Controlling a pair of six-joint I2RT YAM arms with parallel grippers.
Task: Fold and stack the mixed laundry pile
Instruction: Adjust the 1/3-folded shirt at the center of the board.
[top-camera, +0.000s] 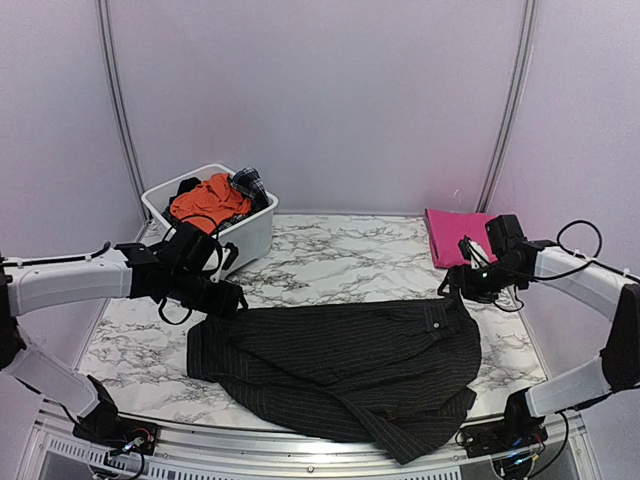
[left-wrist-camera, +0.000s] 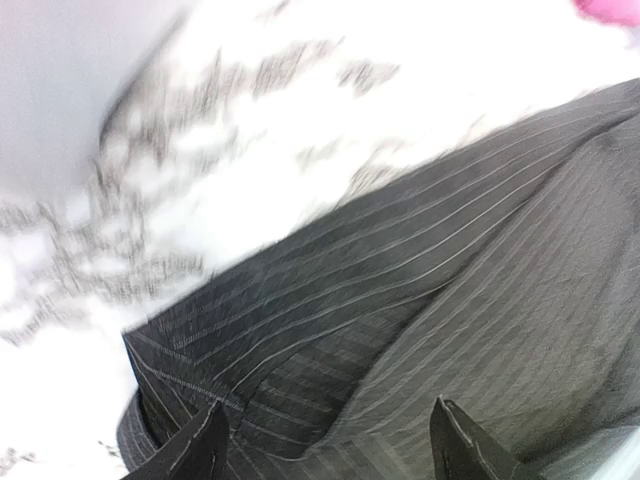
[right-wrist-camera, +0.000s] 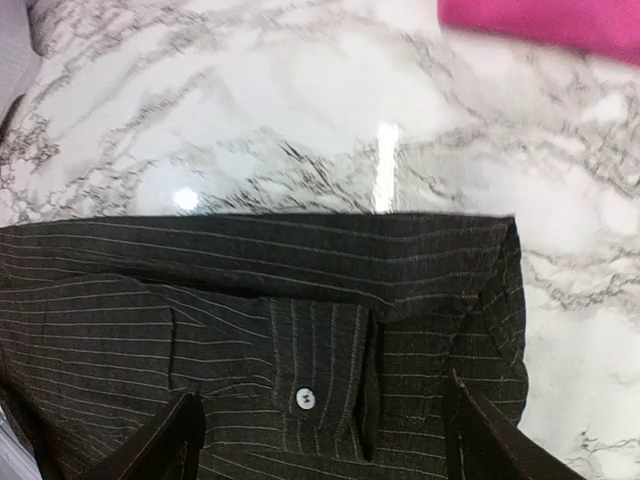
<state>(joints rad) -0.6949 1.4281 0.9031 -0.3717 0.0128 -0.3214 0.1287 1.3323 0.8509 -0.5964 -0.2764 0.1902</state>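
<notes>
Pinstriped shirt (top-camera: 340, 365) lies flat; left gripper (left-wrist-camera: 330, 440), right gripper (right-wrist-camera: 325, 430) seemingly parted.

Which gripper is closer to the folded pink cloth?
Right. The right gripper hovers just on the near side of the pink cloth, over the striped shirt's far right corner; the left gripper is at the shirt's opposite corner, beside the white tub.

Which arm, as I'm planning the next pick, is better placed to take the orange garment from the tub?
Left. The left gripper, open, sits beside the tub holding the orange garment; the right gripper is across the table.
</notes>
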